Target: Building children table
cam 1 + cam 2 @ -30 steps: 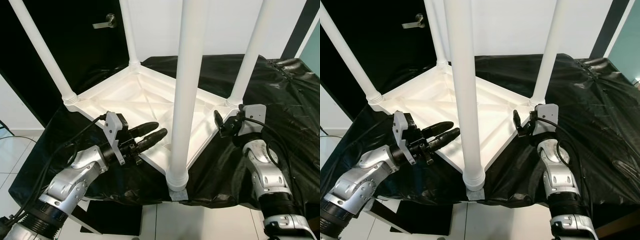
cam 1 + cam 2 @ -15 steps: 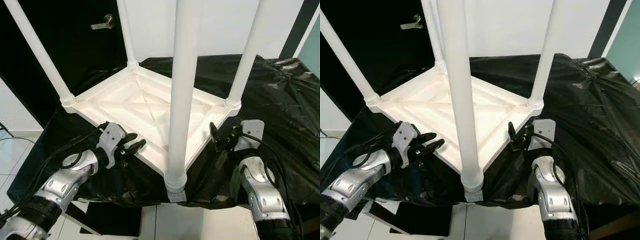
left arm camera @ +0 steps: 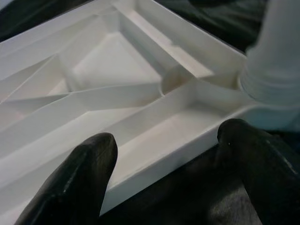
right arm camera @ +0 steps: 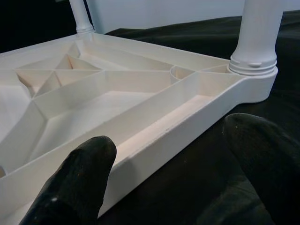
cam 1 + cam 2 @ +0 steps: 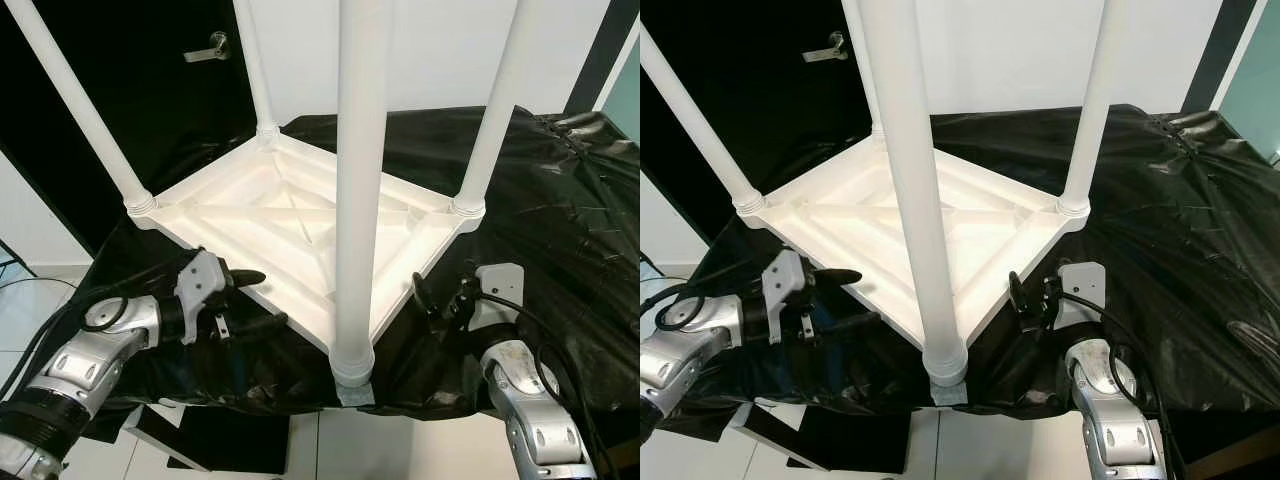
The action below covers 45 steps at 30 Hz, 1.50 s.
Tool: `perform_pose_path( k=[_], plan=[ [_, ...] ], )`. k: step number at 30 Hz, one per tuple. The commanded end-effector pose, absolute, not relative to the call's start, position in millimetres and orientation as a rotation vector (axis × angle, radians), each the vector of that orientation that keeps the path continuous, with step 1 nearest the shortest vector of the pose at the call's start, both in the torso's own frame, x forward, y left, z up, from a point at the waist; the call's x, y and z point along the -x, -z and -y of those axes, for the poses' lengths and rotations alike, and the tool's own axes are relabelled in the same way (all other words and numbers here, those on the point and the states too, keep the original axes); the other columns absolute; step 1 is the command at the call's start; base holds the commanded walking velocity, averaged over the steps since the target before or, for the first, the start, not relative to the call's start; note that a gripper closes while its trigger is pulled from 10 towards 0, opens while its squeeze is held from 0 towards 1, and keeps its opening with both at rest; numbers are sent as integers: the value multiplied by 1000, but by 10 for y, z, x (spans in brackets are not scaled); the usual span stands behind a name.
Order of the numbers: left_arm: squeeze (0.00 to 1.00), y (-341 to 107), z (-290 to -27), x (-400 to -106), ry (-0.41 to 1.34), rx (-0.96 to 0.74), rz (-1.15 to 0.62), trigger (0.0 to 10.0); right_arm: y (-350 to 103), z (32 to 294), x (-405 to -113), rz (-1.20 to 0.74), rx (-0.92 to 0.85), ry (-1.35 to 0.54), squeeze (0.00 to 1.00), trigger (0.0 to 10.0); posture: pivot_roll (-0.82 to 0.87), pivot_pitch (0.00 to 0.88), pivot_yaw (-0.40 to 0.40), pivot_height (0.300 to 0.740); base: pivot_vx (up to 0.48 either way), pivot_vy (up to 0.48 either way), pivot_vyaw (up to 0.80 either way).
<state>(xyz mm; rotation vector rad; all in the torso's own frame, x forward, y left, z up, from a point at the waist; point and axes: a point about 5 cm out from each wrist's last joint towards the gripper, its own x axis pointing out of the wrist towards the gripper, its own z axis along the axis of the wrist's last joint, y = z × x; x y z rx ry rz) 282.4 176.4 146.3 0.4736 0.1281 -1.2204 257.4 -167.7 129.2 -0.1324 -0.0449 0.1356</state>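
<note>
Left gripper [image 5: 240,300] sits at the near left edge of the upturned white table [image 5: 290,215], fingers spread wide, one above the rim and one below it on the black sheet [image 5: 560,180] that covers the counter; it grips nothing. A second ago it reached higher and further over the ribbed underside; it has since drawn back and down to the edge. Right gripper [image 5: 440,300] hovers just off the near right edge, open and empty, lower and closer to the robot than a second ago. The table lies upside down in the middle of the counter with four white legs [image 5: 360,180] standing up from its corners, unmoved.

Right eye view: the near leg's foot [image 5: 945,365] stands just inside the counter's front edge.

Left wrist view: both black fingers [image 3: 79,173] frame the table's rim, apart from it.

Right wrist view: the fingers [image 4: 79,178] stand wide, with the rim and a corner leg [image 4: 255,42] between and beyond them.
</note>
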Motion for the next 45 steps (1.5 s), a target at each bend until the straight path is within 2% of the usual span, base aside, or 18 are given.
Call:
perform_pose_path(
  k=[1,3,8,12,20,21,23,24,25,26,35,45],
  plan=[
    [0,-1426,-1761,-2799,1295,-542,-160,10000,-1290,1659,-2566,36,133,-148,0,10000,-93,0,89,740,0,0,0],
    [0,-1387,-1731,-2832,1309,-615,-167,10000,-1310,1653,-2572,36,131,-143,0,10000,-95,0,92,740,0,0,0],
    [0,-1378,-1665,-2905,1314,-651,-183,10000,-1331,1628,-2583,37,127,-143,0,10000,-93,0,93,740,0,0,0],
    [0,-1282,-1613,-3033,1299,-738,-260,10000,-1354,1592,-2605,44,125,-148,0,10000,-106,0,106,740,0,0,0],
    [0,-1231,-1576,-3093,1346,-782,-315,10000,-1379,1628,-2609,52,123,-120,0,10000,-125,0,130,740,0,0,0],
    [0,-1225,-1579,-3098,1351,-782,-328,9529,-1380,1632,-2607,52,124,-117,0,10000,-125,0,130,740,0,0,0],
    [0,-1220,-1579,-3114,1355,-787,-343,9216,-1376,1640,-2598,50,126,-112,0,10000,-129,0,138,740,0,0,0],
    [0,-1214,-1575,-3128,1364,-801,-356,4980,-1370,1648,-2588,49,127,-107,0,10000,-131,0,142,740,0,0,0],
    [0,-1209,-1573,-3145,1371,-812,-368,3373,-1366,1648,-2584,47,128,-103,0,10000,-137,0,149,740,0,0,0],
    [0,-1204,-1567,-3157,1378,-821,-377,0,-1365,1647,-2583,47,128,-101,0,10000,-140,0,154,740,0,0,0],
    [0,-1206,-1532,-3142,1453,-805,-392,0,-1369,1646,-2587,49,125,-92,0,10000,-137,0,159,740,0,0,0],
    [0,-1089,-1458,-2977,1540,-790,-409,0,-1370,1642,-2608,48,128,-98,0,10000,-121,0,148,740,0,0,0]
  ],
)
